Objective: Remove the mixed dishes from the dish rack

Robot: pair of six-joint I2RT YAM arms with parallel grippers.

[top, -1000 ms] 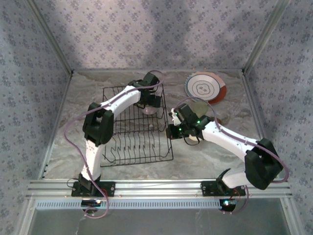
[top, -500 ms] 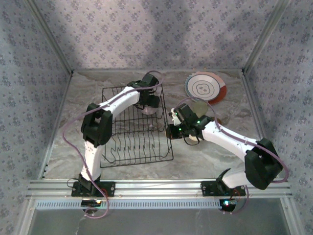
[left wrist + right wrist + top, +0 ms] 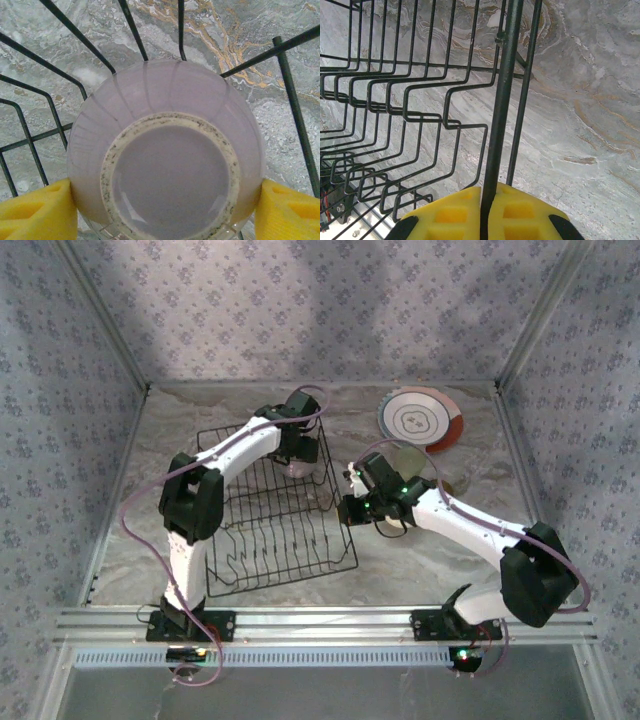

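Observation:
A lavender bowl [image 3: 167, 165] sits upside down in the far right corner of the black wire dish rack [image 3: 270, 540]. My left gripper [image 3: 165, 212] reaches down over the bowl, and its yellow pads [image 3: 35, 212] press the bowl's sides, one on the left and one on the right. In the top view the left gripper [image 3: 300, 458] covers most of the bowl [image 3: 296, 470]. My right gripper [image 3: 487, 212] is shut on the thick rim wire [image 3: 502, 100] of the rack's right side, seen in the top view as the right gripper [image 3: 352, 508] at the rack's edge.
A white plate on top of an orange-red one [image 3: 420, 418] lies on the marble table at the back right. Another round dish [image 3: 408, 458] lies partly under my right arm. Patterned walls close in the table on three sides.
The rack has swung: its far left corner moved left and nearer, its near right corner right. The left gripper with the bowl shifted slightly left. The right gripper stayed on the rim.

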